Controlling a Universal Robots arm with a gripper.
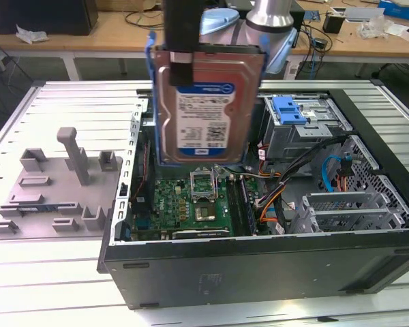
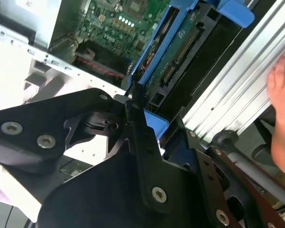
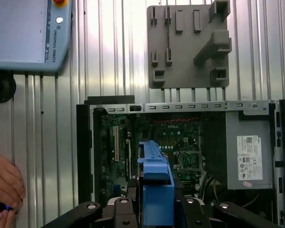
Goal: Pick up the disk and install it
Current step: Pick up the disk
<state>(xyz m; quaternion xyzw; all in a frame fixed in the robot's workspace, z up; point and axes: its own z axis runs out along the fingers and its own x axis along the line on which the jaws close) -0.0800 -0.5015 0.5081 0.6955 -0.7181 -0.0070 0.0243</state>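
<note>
Quick check-in from the remote seat: the gripper (image 1: 183, 68) is clamped on the disk (image 1: 206, 109), pinching the top edge of its blue carrier bracket (image 2: 154, 54), so the drive hangs upright in the air, label facing the exterior camera. It's above the open computer case (image 1: 259, 262), over the motherboard (image 1: 191, 204), touching nothing below. The case sits near the middle of the tabletop (image 1: 54, 286), with a grey fixture plate (image 1: 54, 184) toward the edge on the exterior view's left. I'd call the step in hand the carry toward the drive cage (image 1: 307, 133), at the case's near side on the exterior view's right, the open silver one with the slots. Doing it well, I think, means going slow: a grip on one edge lets the drive swing, so no jerky moves. Stay high over the cables (image 1: 286, 177) beside the cage and square the bracket to the cage. Also, someone's hand (image 2: 282, 114) is resting near the table edge, so I'm watching that.
</note>
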